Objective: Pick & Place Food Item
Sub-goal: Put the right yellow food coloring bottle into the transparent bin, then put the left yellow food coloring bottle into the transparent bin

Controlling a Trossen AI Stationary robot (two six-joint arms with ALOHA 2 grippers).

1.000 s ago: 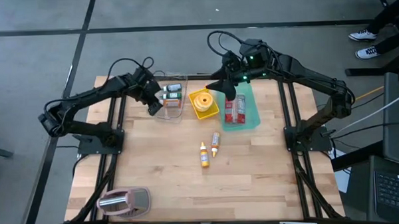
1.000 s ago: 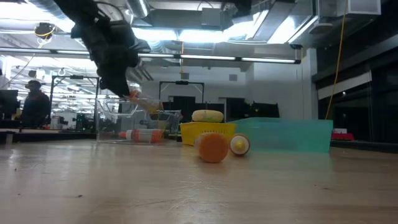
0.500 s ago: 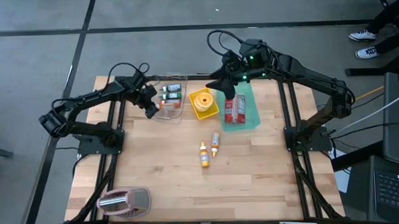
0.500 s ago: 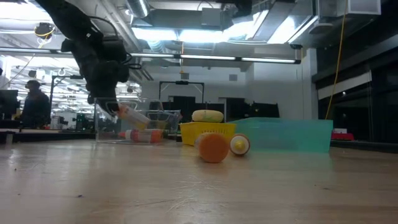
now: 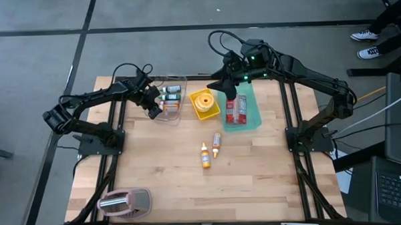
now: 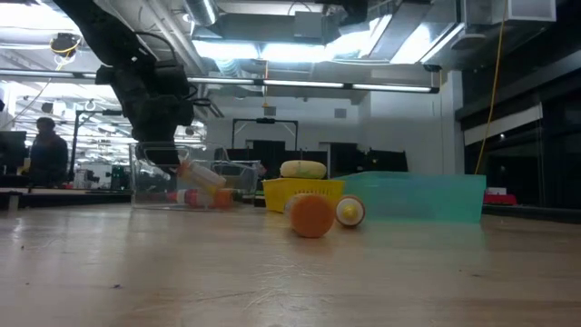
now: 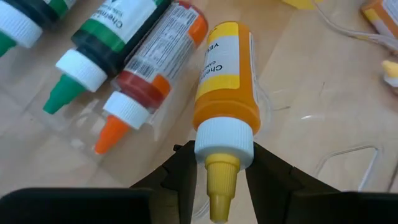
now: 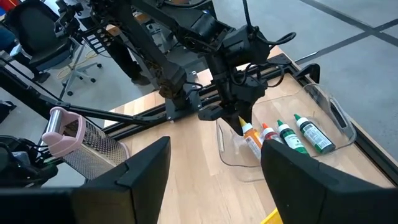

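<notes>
A yellow-orange squeeze bottle [image 7: 227, 81] with a white cap and yellow nozzle is in my left gripper [image 7: 217, 180], which is shut on it. It hangs tilted in a clear tray [image 5: 176, 113] at the table's far left [image 6: 204, 174]. In that tray lie an orange-capped bottle [image 7: 152, 74] and two green-capped ones [image 7: 102, 46]. My right gripper [image 5: 232, 91] hovers open over a teal tray [image 5: 254, 114], with nothing between its fingers [image 8: 146, 168]. My left gripper pinches the bottle's white cap [image 7: 224, 140] between its two fingers, one on each side. The fingers slant down from the table's left, and the bottle runs on in line with them, nozzle toward the wrist. The bottle's base is lowest, inside the tray; whether it rests there I cannot tell.
A yellow bin [image 5: 205, 103] stands between the clear tray and the teal tray, which holds red bottles [image 5: 236, 111]. Two small bottles [image 5: 210, 149] lie on the wood mid-table. A pink grater [image 5: 123, 202] lies at the near left corner. A person [image 6: 50, 150] stands beyond the table.
My left gripper has sunk toward the clear tray with the yellow-orange bottle, still shut on its cap. The bottle, which hung above the tray's rim, now sits low inside the tray beside the other bottles.
</notes>
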